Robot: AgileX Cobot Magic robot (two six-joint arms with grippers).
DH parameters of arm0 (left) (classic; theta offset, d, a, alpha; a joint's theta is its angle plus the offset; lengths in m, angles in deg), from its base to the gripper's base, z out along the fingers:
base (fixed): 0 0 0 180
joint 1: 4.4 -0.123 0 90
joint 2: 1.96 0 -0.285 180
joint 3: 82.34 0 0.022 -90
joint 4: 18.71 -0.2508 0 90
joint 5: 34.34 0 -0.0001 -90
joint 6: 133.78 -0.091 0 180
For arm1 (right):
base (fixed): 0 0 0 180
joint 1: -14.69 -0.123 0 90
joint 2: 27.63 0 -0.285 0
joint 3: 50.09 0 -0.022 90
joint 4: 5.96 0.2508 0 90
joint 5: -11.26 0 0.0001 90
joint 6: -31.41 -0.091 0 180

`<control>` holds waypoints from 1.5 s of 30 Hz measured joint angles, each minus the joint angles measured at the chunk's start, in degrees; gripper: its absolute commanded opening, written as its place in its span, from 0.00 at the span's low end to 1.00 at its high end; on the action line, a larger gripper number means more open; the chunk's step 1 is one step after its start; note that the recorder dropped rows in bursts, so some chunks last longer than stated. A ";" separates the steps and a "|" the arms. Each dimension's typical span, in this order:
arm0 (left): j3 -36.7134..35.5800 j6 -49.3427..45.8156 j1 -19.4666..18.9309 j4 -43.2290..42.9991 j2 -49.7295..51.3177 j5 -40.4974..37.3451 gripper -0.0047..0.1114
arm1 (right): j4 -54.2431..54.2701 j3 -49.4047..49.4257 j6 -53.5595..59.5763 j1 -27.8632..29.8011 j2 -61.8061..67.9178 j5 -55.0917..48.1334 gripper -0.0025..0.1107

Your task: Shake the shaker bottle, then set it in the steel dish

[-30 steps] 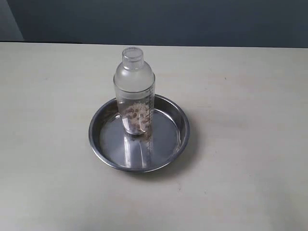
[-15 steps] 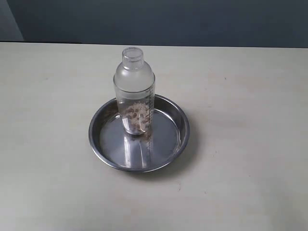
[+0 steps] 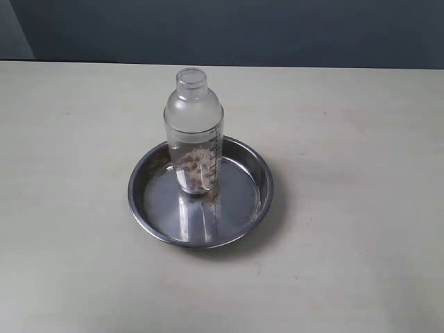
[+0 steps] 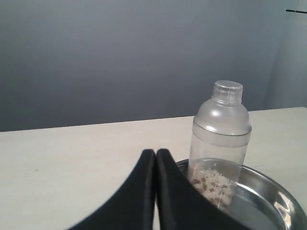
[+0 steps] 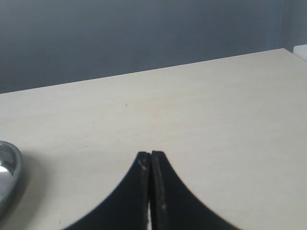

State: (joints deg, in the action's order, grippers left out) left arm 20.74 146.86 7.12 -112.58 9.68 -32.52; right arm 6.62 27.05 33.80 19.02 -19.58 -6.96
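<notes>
Bottle near L gripper, apart

Light: soft, even, fairly bright.
Shadow: faint, on table right of dish.
Glare: pale streaks on dish floor.
Focus: sharp; wrist views slightly soft.

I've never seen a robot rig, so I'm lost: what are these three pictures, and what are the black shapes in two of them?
The robot has two arms, each ending in a gripper with a camera on its wrist. One picture comes from a camera off the arms: on the table, the shaker bottle stands upright in the steel dish, and no arm shows. The black shapes are the left gripper and the right gripper, each seen from its own wrist camera. Both are shut and hold nothing.
</notes>
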 measured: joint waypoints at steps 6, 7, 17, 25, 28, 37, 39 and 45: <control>0.00 9.70 0.00 -5.00 0.00 0.00 0.04 | 0.00 0.00 0.00 0.00 0.00 0.00 0.01; 0.00 10.54 0.00 -5.29 0.00 0.00 0.04 | 0.00 0.00 0.00 0.00 0.00 0.00 0.01; 0.00 12.38 0.00 -5.50 -0.29 0.33 0.04 | 0.00 0.00 0.00 0.00 0.00 0.00 0.01; 0.00 15.04 0.00 -5.50 -2.85 0.53 0.04 | 0.00 0.00 0.00 0.00 0.00 0.00 0.01; 0.00 15.37 0.00 -5.50 -2.95 0.53 0.04 | 0.00 0.00 0.00 0.00 0.00 0.00 0.01; 0.00 16.34 0.00 -5.62 -2.95 0.43 0.04 | 0.00 0.00 0.00 0.00 0.00 0.00 0.01; 0.00 16.44 0.00 -5.85 -2.95 0.29 0.04 | 0.00 0.00 0.00 0.00 0.00 0.00 0.01; 0.00 16.44 0.00 -5.48 -2.95 -1.23 0.04 | 0.00 0.00 0.00 0.00 0.00 0.00 0.01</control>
State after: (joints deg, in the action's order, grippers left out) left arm 20.74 163.31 7.12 -118.06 6.73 -33.75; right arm 6.62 27.05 33.80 19.02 -19.58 -6.96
